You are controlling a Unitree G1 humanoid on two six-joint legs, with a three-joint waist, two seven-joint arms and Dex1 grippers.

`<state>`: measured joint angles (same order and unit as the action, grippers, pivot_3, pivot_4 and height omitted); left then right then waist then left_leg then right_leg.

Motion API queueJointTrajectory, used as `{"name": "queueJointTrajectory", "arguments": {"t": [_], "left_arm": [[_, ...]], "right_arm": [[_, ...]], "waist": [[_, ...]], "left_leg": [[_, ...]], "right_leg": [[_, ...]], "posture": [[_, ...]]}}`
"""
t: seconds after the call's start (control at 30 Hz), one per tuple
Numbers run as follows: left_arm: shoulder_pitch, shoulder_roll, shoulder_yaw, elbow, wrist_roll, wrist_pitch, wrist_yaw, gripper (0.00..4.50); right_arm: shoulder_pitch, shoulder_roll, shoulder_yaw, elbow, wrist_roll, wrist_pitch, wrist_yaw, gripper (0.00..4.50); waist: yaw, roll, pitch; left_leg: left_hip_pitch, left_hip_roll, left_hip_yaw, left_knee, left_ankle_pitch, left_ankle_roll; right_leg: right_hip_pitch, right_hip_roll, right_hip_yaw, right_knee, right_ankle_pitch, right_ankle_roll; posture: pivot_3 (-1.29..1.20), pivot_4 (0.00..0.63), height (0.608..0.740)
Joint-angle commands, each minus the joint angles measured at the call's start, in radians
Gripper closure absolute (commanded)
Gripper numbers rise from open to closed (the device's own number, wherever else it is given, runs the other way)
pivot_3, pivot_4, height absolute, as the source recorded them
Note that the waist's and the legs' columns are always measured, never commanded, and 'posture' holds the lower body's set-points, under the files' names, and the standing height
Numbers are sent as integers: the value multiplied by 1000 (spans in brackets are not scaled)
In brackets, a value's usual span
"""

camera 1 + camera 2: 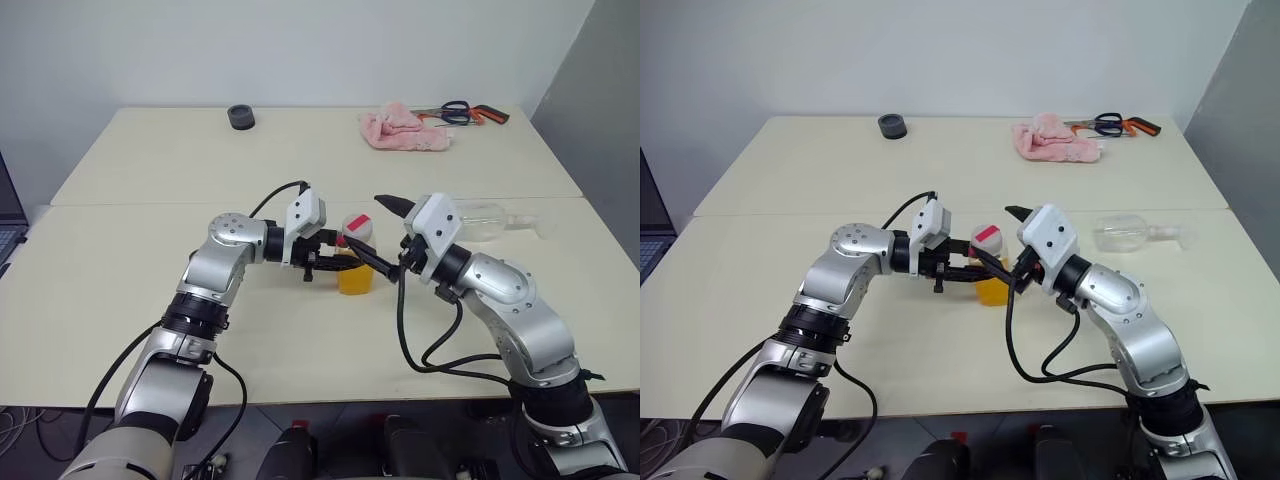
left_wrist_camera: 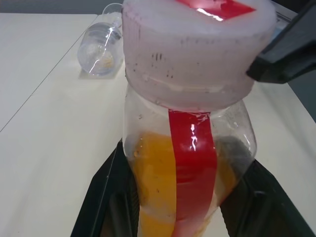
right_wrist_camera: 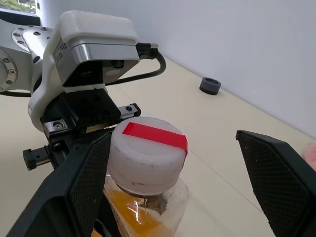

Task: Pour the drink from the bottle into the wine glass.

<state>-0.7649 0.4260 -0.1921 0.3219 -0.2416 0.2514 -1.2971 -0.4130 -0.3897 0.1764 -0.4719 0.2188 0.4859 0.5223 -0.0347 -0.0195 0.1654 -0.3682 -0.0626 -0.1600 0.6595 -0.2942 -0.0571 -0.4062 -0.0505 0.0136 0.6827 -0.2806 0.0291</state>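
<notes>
The bottle (image 1: 355,262), light, thin-walled, squashable plastic, stands on the counter (image 1: 130,290), pinched on its body by the left hand (image 1: 335,263). The right hand (image 3: 177,163), fingers spread, straddles its cap (image 3: 146,154), the sensible twist point.

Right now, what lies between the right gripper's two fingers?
The bottle's white-and-red cap sits between the right gripper's open fingers, seen in the right wrist view.

Table (image 1: 150,300) with toppled wine glass (image 1: 480,220)
</notes>
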Motion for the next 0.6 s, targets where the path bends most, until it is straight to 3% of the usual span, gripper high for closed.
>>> {"name": "queueJointTrajectory", "arguments": {"t": [0.03, 0.6], "left_arm": [[-11, 8, 16, -35, -18, -15, -7, 2811], [-15, -27, 54, 2, -25, -52, 69, 2811]], "right_arm": [[1, -15, -62, -36, 0, 7, -23, 261], [24, 0, -53, -145, 169, 167, 17, 261]], "waist": [[0, 0, 0], [1, 0, 0]], "left_leg": [[0, 0, 0, 0, 0, 0], [0, 0, 0, 0, 0, 0]], "right_leg": [[0, 0, 0, 0, 0, 0], [0, 0, 0, 0, 0, 0]], "posture": [[0, 150, 740], [0, 150, 740]]}}
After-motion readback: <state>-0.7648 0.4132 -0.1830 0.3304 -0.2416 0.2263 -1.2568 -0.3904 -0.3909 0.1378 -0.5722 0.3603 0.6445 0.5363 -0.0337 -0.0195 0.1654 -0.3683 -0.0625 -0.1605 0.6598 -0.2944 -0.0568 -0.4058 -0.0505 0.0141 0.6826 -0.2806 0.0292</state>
